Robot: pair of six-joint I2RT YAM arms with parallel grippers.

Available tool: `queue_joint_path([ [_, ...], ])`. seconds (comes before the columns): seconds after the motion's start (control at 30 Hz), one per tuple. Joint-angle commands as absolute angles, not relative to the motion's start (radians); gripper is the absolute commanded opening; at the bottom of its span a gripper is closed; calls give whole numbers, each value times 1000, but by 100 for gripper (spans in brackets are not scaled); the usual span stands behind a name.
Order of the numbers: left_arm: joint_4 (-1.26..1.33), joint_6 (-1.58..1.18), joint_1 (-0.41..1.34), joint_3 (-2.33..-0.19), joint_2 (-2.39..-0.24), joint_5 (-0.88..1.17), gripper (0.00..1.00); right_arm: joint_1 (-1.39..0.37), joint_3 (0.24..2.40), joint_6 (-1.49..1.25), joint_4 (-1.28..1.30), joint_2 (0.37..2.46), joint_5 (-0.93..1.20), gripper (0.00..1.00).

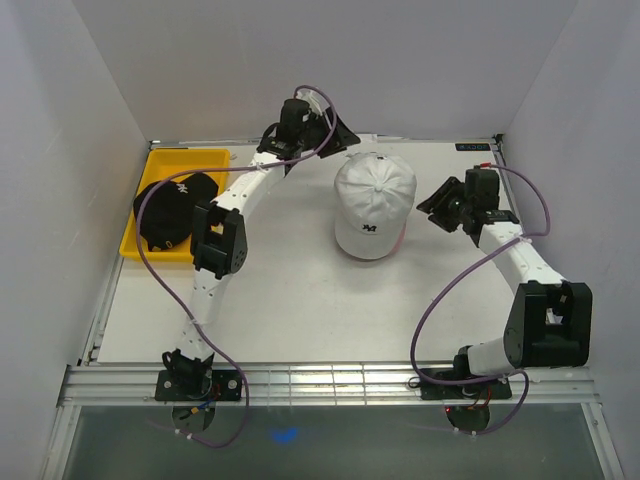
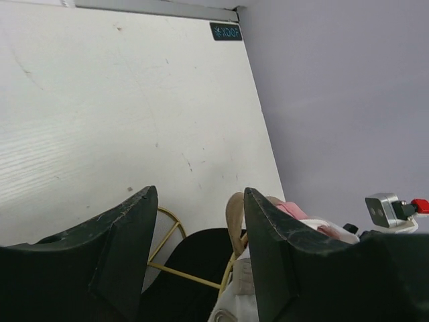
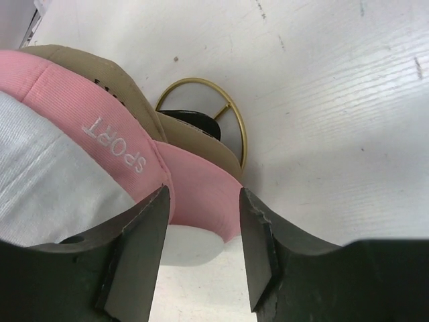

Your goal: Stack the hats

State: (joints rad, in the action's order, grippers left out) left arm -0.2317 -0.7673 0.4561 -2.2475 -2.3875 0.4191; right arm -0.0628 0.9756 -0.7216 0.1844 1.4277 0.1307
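White cap [image 1: 373, 195] stacked on pink cap [image 3: 80, 100], left tool [image 2: 199, 192] behind, right tool [image 3: 204, 193] beside, both released.

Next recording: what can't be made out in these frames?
- Top view: tan hat and stand hidden under the white hat.
- Top view: logo on the white hat too small to read.
- Left wrist view: pink hat mostly behind the left end effector.
- Wrist views: dark shape inside the stand, mostly covered by hats, unidentifiable.

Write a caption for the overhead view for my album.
White cap atop the pink cap, black cap on the yellow tray, left hand and right hand open nearby.
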Motion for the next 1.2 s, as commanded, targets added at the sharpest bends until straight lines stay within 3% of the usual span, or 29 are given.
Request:
queue_joint_path([
  [0.0,-216,-770,400,-2232,-2244,425,65,-38,956,-699,189,1365,138,52],
  [0.2,-222,-727,383,-2206,-2180,434,65,-14,997,-671,190,1327,207,53],
  [0.43,-149,-649,388,-2079,-2057,531,65,-14,1146,-586,161,1330,284,61],
  [0.83,-219,-537,480,-1957,-2029,532,64,-47,1500,-511,46,1649,460,69],
  [1.17,-241,-520,520,-1930,-2080,466,62,-141,1522,-445,35,1787,485,65],
])
